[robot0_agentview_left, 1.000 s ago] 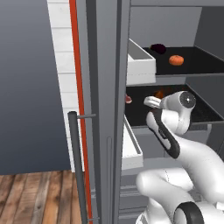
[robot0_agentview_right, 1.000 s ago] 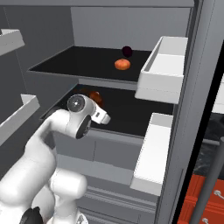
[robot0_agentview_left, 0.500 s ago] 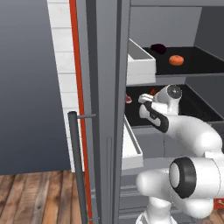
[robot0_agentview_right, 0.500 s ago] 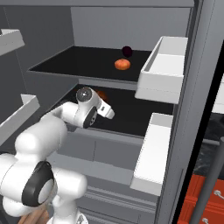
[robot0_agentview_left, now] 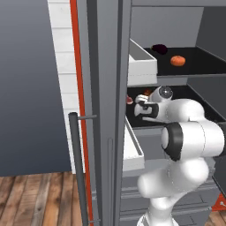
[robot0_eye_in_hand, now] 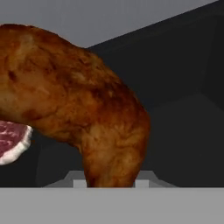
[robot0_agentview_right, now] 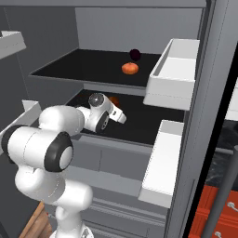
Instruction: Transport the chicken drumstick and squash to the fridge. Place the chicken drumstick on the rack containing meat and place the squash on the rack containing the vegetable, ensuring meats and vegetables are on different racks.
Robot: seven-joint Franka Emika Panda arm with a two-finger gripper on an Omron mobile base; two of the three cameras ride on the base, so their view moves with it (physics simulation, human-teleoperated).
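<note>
Filling much of the hand view, the brown chicken drumstick (robot0_eye_in_hand: 83, 109) is held in my shut gripper (robot0_eye_in_hand: 109, 180), just above the rack containing meat (robot0_agentview_left: 196, 103), the lower black shelf of the open fridge (robot0_agentview_left: 110, 88). The pinkish-red meat piece (robot0_eye_in_hand: 13, 139) lies close beside the drumstick, near the shelf's left side (robot0_agentview_left: 129, 100). From the right base, a bit of the drumstick (robot0_agentview_right: 113, 99) peeks out behind my hand. The orange squash (robot0_agentview_left: 178, 61) rests on the rack containing the vegetable (robot0_agentview_left: 205, 66), the upper shelf, next to the dark purple vegetable (robot0_agentview_left: 160, 48).
White door bins (robot0_agentview_left: 142, 62) hang on the left door beside both shelves, and another bin (robot0_agentview_right: 174, 74) hangs on the right door. My bent arm (robot0_agentview_left: 190, 137) fills the front of the lower shelf. A long bar handle (robot0_agentview_left: 78, 167) stands on the door.
The hand has moved a little deeper into the lower shelf with the drumstick, closer to the red meat. The elbow has swung up and forward in front of the shelf.
</note>
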